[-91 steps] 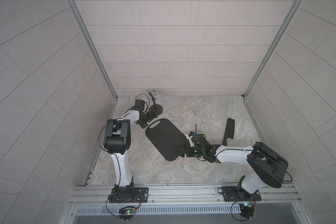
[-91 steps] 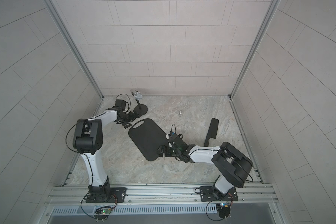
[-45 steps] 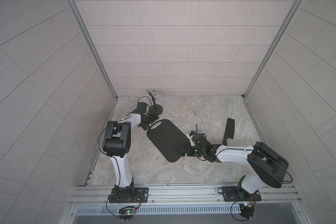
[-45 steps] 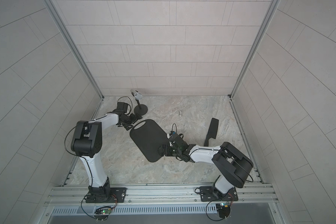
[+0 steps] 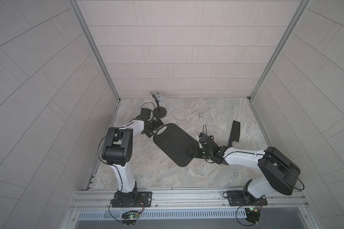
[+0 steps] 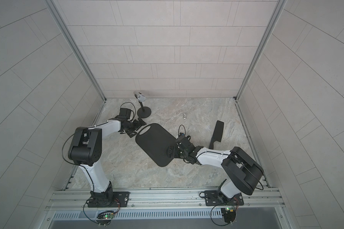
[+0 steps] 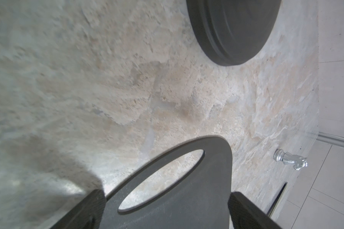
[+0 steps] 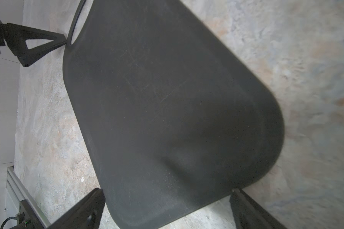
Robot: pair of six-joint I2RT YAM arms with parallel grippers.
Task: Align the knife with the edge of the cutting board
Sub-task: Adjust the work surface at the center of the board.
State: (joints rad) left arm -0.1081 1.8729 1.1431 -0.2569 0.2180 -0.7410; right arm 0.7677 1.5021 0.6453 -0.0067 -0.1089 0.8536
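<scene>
– Left tool (image 5: pixel 155 128) first: how does it stand?

– Jaws spread wide, astride the hole end of the cutting board (image 5: pixel 173 144). In the left wrist view the oval hole lies between its fingers (image 7: pixel 87 204). In the right wrist view one finger (image 8: pixel 38 32) reaches to the board's rim beside the hole.

– And the right tool (image 5: pixel 189 153)?

– Wide as well, straddling the board's plain rounded end, with a fingertip (image 8: pixel 93 198) by each corner. Whether they press the rim, I cannot tell.

– Where is the knife (image 5: pixel 234 131)?

– Flat on the worktop (image 5: pixel 167 178), apart from both tools. It lies beyond the right arm's wrist, well apart from the board and near the right wall. Its blade points toward the back wall and its handle toward the front rail.

– Edges?

– The board runs diagonally, hole end back-left, plain end toward the middle. The knife runs nearly front to back, so it is not parallel to the board's long edges.

– Room to move?

– Bare stone stretches from the board's front long edge to the rail. A bare strip separates the board's rear edge from the knife. The microphone stand (image 5: pixel 159 113) sits just behind the left tool. A small silver piece (image 5: pixel 200 116) lies between the stand and the knife.
</scene>
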